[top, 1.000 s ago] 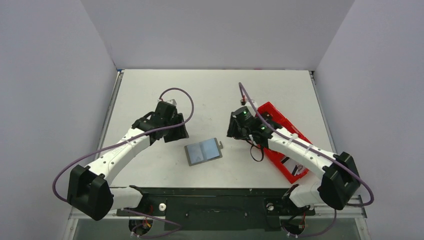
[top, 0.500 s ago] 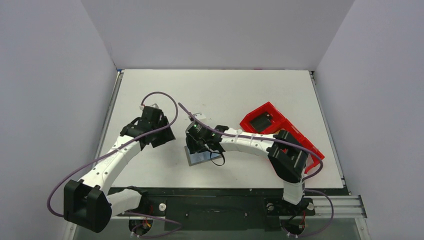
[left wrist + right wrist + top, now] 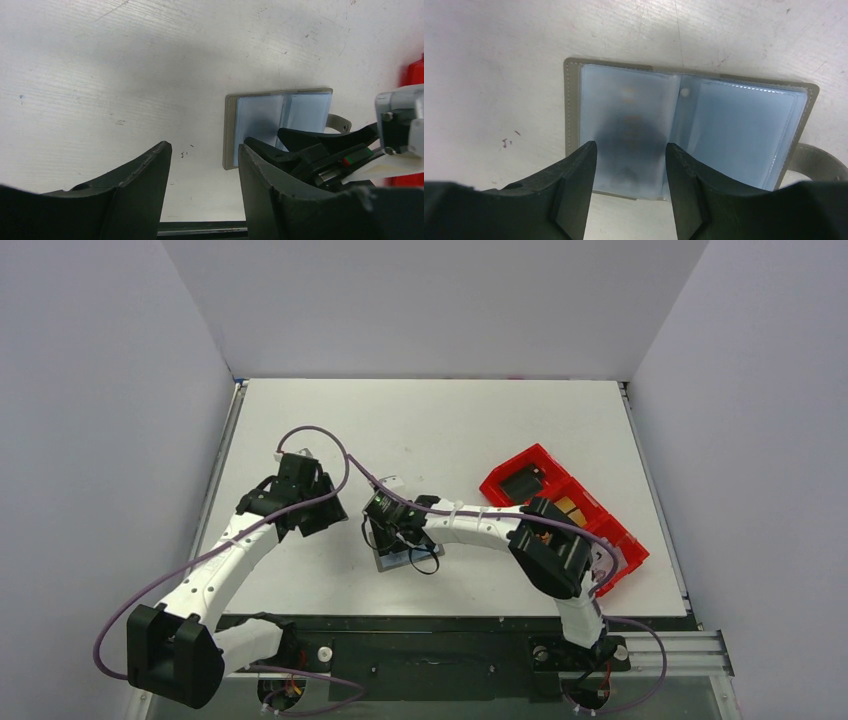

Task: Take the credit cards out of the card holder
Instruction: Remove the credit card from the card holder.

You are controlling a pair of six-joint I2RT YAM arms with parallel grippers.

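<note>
The card holder [image 3: 734, 125] lies opened flat on the tabletop [image 3: 430, 430]. Its blue-grey pocketed inside faces up, and a taupe border shows all round. Its tab [image 3: 819, 161] sticks out from the edge that lies on the right in the right wrist view. A small pale stud [image 3: 684, 92] sits at the fold between the two halves.

The right arm [image 3: 480, 525] reaches in from the card holder's right side. Its wrist hangs directly above the card holder and covers most of it in the top view. The right jaws stand apart with nothing between them. Their two dark fingers [image 3: 574, 195] frame the near edge of the half opposite the tab, where a dark shadow falls. Whether the tips touch the pocket cannot be told.

The left arm [image 3: 240, 540] hangs to the left of the card holder, clear of it. The left jaws are also apart and empty, over bare tabletop near the card holder's left edge.

To the right of the card holder, apart from it, lies a red tray [image 3: 540, 452]. A black block [image 3: 522, 483] sits in the compartment nearest the card holder. In the next compartment a tan-orange flat piece shows, seemingly one of the credit cards [image 3: 570, 507], partly hidden by the right arm. The card holder's pockets are cloudy, with faint yellowish marks in the shadowed half. Whether any card sits inside them cannot be told.
</note>
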